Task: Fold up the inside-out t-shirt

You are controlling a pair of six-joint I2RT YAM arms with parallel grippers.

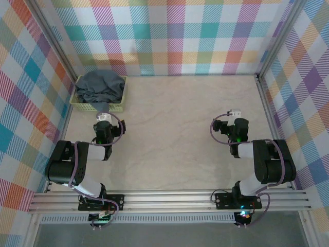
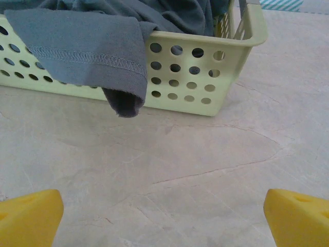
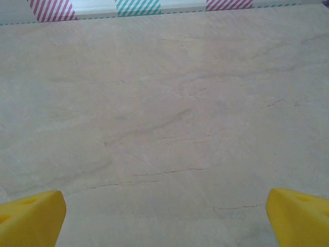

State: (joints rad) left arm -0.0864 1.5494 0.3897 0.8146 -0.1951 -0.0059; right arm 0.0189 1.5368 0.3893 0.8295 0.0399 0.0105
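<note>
Inside-out t-shirt (image 1: 100,86) is in neither of my hands; it lies bunched in the basket (image 1: 121,106) at the far left corner of the table (image 1: 175,139).

My left gripper (image 1: 104,115) has its jaws spread wide with nothing between them. In the left wrist view the two yellow fingertips (image 2: 28,216) sit at the bottom corners, with bare marbled table between them. This hand points straight at the basket's near wall and sits close to it without touching it.

My right gripper (image 1: 234,113) is also wide open and holds nothing. It hangs over the bare table on the right side, well apart from the basket, and its fingertips (image 3: 31,216) frame only pale stone-patterned surface.

Just ahead of the left hand, one flap of the inside-out t-shirt spills over the near wall of the pale yellow-green basket, showing a stitched hem. Its dark tip hangs low in front of the perforated wall, and I cannot tell whether it reaches the table. The rest of the slate-grey cloth is heaped inside.

Checked walls (image 1: 169,36) close in the table on three sides.
</note>
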